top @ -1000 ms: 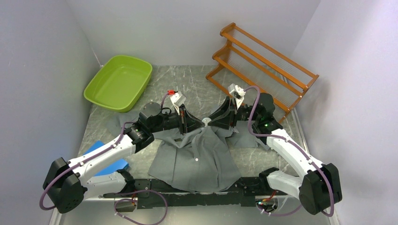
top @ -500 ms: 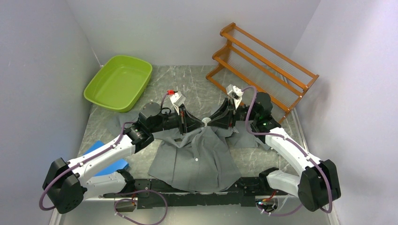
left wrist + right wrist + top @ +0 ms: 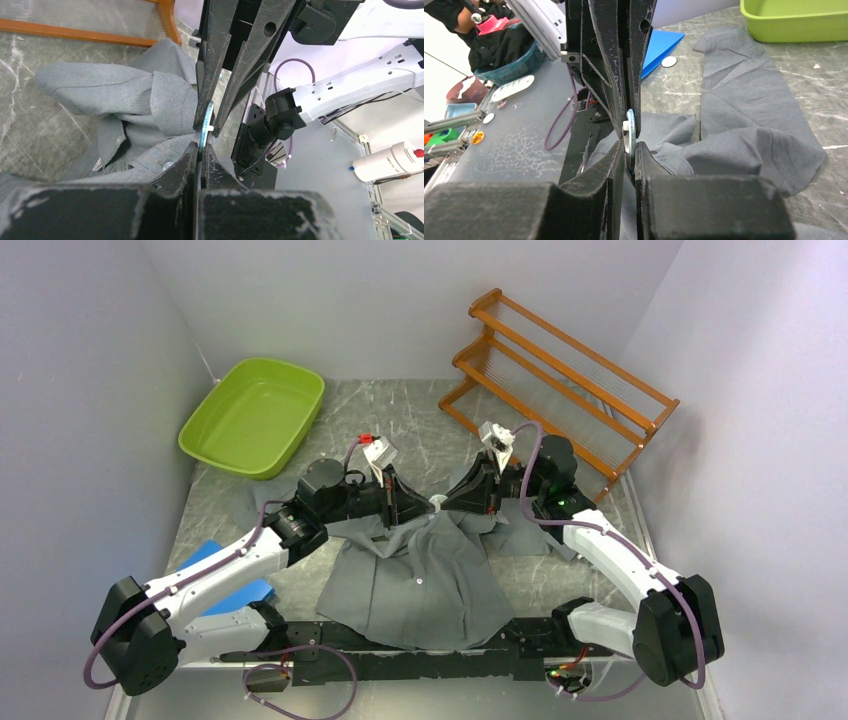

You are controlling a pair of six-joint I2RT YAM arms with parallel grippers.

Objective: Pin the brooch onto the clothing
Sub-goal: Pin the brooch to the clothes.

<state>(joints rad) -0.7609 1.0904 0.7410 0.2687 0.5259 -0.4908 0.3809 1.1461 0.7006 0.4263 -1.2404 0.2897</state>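
The dark-grey shirt (image 3: pixel 420 580) lies on the table, its collar area pulled up into a peak between my two grippers. A small round pale brooch (image 3: pixel 438 501) sits at that peak. My left gripper (image 3: pixel 425 505) and right gripper (image 3: pixel 450 503) meet tip to tip on it. In the right wrist view the brooch (image 3: pixel 629 132) stands edge-on between my right gripper's (image 3: pixel 629 152) shut fingers. In the left wrist view my left gripper (image 3: pixel 201 149) is shut at the brooch's (image 3: pixel 205 127) lower edge. Shirt fabric (image 3: pixel 125 95) reaches its tips; whether fabric is also pinched is hidden.
A green tray (image 3: pixel 255 415) stands at the back left and a wooden rack (image 3: pixel 560 370) at the back right. A blue sheet (image 3: pixel 215 570) lies under the left arm, with a small white disc (image 3: pixel 669 61) beside it. Grey walls close both sides.
My right wrist has shifted slightly left, toward the left gripper. The brooch and the peak of the shirt stay at the same spot between the tips.
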